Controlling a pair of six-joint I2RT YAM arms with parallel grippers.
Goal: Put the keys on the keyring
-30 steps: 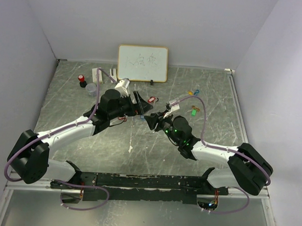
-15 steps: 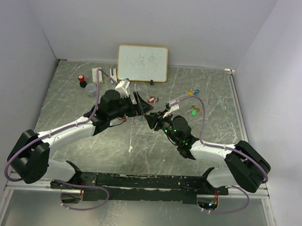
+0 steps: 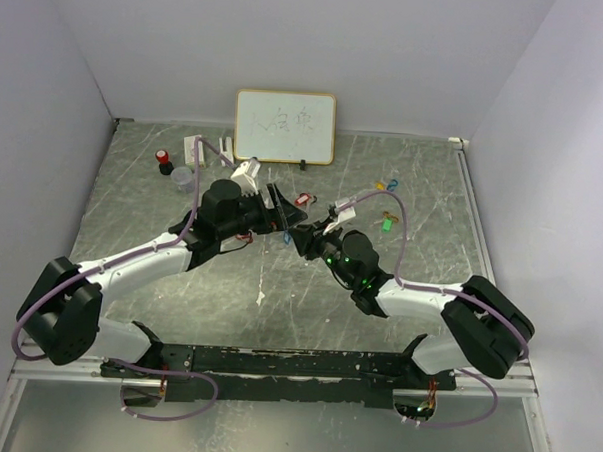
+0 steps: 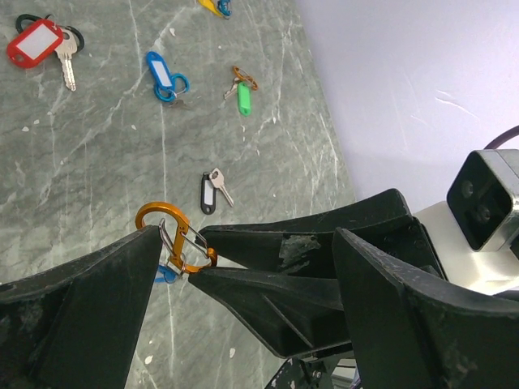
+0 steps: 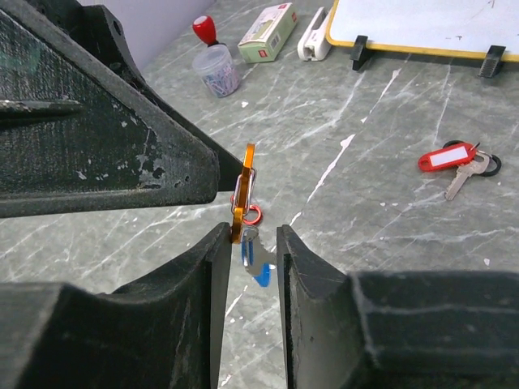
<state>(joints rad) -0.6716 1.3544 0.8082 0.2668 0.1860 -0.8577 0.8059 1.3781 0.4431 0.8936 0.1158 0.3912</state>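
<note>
The left hand is seen spread wide with nothing pinched between its fingers. One fingertip lies against the upper curve of the keyring, an orange carabiner-shaped clip that appears raised off the table at mid-scene, where the two hands meet. Whether that fingertip only touches the keyring or is poked through it cannot be told. The keyring's long axis stands nearly upright, and a blue tag is already hung from its lower end. Just to the right, the right hand is set narrow about that lower end, one finger on either side. A slit is left between the fingers, so a firm pinch cannot be told. The other keys are laid flat on the table. A red-tagged key lies just far of the meeting point, its length running roughly left to right. A black-tagged key lies near the keyring, and a loose blue-tagged key and a green-tagged key lie well apart to the right, nearer the right arm. As the right hand is taken up at the keyring, the spread left hand is judged the freer one. The red-tagged key, far of it and slightly right, is judged its closest target.
</note>
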